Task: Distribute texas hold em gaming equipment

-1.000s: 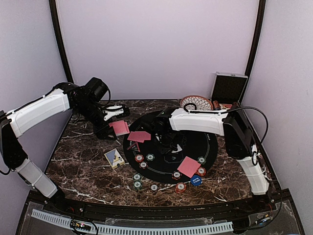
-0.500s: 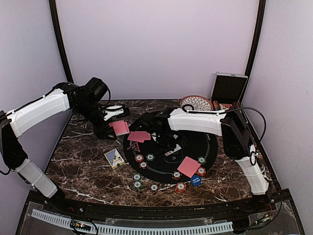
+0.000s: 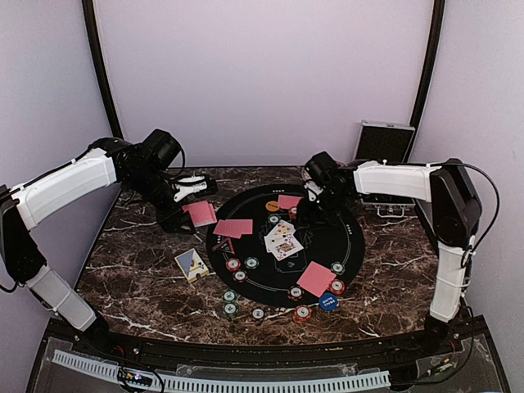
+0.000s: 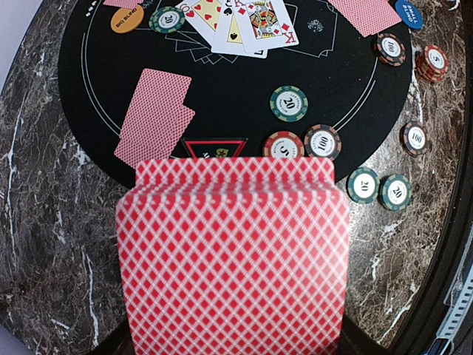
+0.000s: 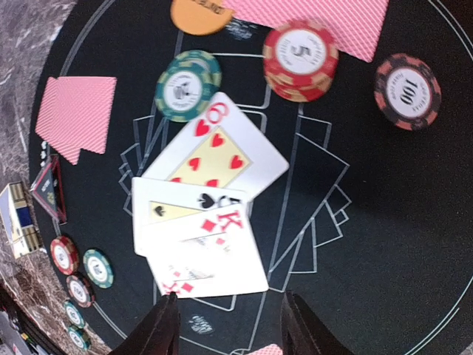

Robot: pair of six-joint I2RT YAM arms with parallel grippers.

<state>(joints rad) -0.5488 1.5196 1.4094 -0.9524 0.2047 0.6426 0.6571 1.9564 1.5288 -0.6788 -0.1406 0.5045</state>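
The marble desk [image 3: 139, 270] carries a round black mat [image 3: 348, 241] in its middle. On the left arm [image 3: 74, 184] the jaws are closed flat on the deck of cards [image 4: 233, 259]. They hold it above the desk's left side, just off the mat. On the right arm [image 3: 393, 178] the jaws stand apart and hold nothing; they hover over the far part of the mat.

Three face-down pairs [image 3: 233, 228] lie on the mat: one left, one far, one near-right. Three face-up cards [image 5: 207, 214] overlap in the centre. The orange button [image 5: 199, 13] sits toward the far edge and the blue button [image 3: 328, 301] toward the near edge. Poker chips [image 3: 233, 264] lie in small groups beside the pairs.

I judge the deal well advanced: the hands, the first three shared cards and the chips are out. I think two more shared cards are left to lay.
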